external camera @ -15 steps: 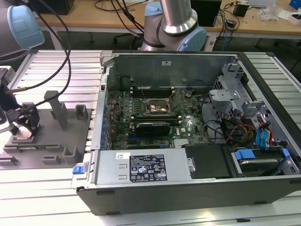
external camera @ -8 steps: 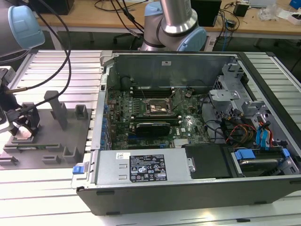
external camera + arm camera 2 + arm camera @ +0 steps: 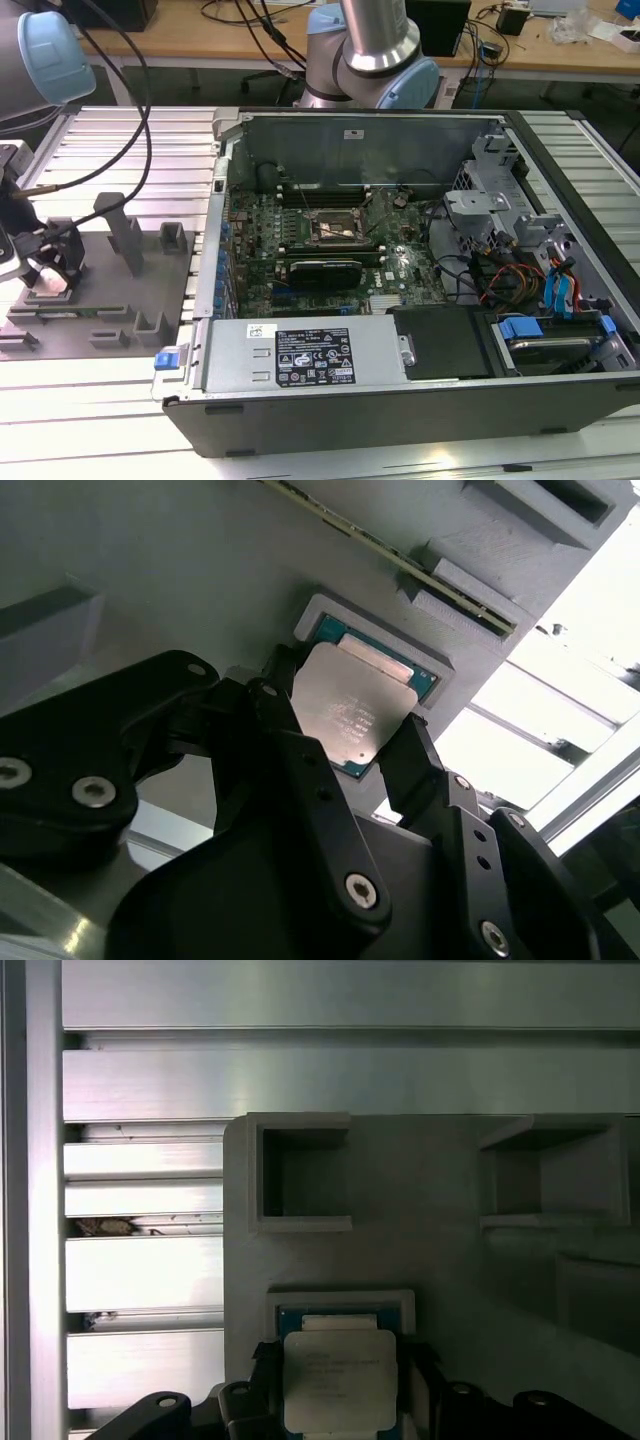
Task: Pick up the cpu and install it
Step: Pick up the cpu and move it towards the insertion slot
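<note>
The cpu [image 3: 350,710] is a thin square chip with a shiny silver top, and it sits between my black fingers [image 3: 290,740] in both wrist views. My gripper [image 3: 348,742] is shut on its two opposite edges. The cpu [image 3: 340,1380] sits in a shallow grey square nest [image 3: 340,1298], where its own green edge shows. In the exterior view my gripper [image 3: 45,265] is at the far left, low over the grey fixture plate [image 3: 150,270]. The motherboard socket [image 3: 335,228] lies open inside the computer case, well off to the exterior view's right.
Grey plastic blocks [image 3: 125,235] and pockets [image 3: 300,1175] rise from the fixture plate around the nest. The open computer case [image 3: 400,400] has tall walls, cables and drive bays [image 3: 520,250] at the exterior view's right. Ribbed aluminium table [image 3: 90,400] surrounds everything.
</note>
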### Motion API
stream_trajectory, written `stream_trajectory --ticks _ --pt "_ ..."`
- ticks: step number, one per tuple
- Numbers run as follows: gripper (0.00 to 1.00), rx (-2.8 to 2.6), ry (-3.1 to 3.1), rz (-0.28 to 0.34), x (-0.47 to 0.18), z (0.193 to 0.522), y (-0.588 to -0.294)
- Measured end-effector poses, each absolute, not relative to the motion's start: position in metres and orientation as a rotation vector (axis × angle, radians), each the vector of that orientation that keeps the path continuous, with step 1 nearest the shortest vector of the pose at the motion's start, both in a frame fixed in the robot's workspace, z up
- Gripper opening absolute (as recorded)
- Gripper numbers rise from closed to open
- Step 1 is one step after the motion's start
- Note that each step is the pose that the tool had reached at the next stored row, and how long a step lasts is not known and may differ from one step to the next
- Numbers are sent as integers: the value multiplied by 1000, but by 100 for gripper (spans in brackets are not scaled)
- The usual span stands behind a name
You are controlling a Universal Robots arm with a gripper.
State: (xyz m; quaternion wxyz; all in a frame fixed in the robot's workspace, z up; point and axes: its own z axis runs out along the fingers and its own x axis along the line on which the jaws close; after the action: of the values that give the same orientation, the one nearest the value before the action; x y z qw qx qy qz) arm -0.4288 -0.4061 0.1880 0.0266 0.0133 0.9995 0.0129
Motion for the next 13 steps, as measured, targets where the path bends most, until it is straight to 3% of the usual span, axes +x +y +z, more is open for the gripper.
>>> stream_trajectory --ticks 13 --pt "55 41 3088 37 -429 188 -406"
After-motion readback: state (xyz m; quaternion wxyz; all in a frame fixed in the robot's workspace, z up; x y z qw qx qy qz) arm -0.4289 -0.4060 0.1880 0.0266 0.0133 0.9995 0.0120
